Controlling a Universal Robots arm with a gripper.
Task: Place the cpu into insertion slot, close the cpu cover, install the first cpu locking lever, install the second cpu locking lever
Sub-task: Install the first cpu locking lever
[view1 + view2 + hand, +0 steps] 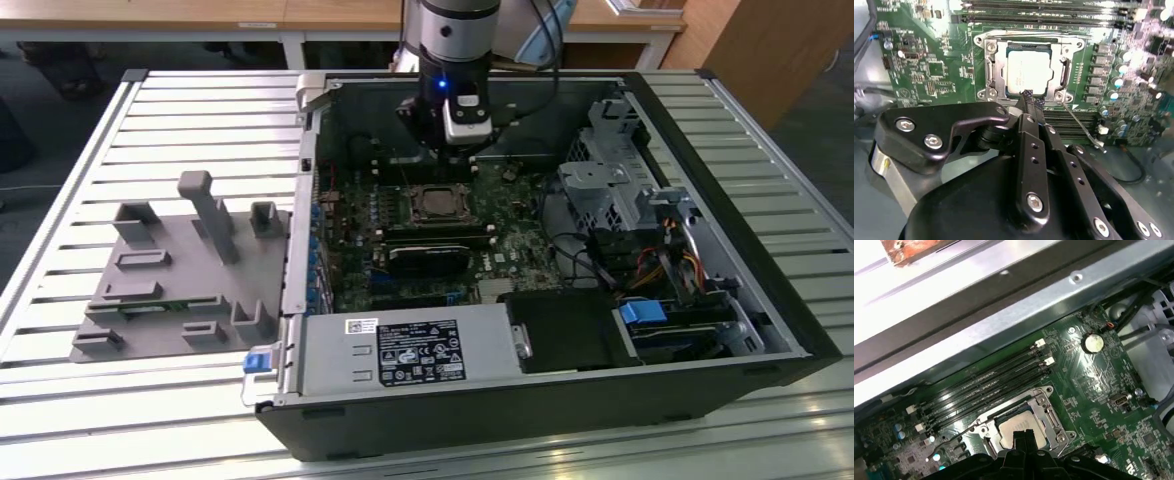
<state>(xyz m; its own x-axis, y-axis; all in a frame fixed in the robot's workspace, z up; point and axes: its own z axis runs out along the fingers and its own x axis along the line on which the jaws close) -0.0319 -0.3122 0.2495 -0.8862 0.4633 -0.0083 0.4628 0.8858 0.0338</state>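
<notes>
The gripper [1030, 98] is held pointing down into the open computer case [534, 420], fingers drawn together. Whether the tips touch the socket cannot be told. Just beyond them the cpu [1026, 72] is seated in the socket, framed by the cpu cover [994, 70], with a thin lever [1081, 125] jutting out beside it.

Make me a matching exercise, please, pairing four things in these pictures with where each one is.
Things:
1. cpu
2. gripper
3. grey fixture
4. coin cell

Places:
A. on the slatted table, outside the computer case
B. on the green motherboard, beyond one end of the memory slots
C. inside the window of the cpu cover
D. tips shut, at the cpu cover's rim

Pairs: 1-C, 2-D, 3-A, 4-B.
</notes>
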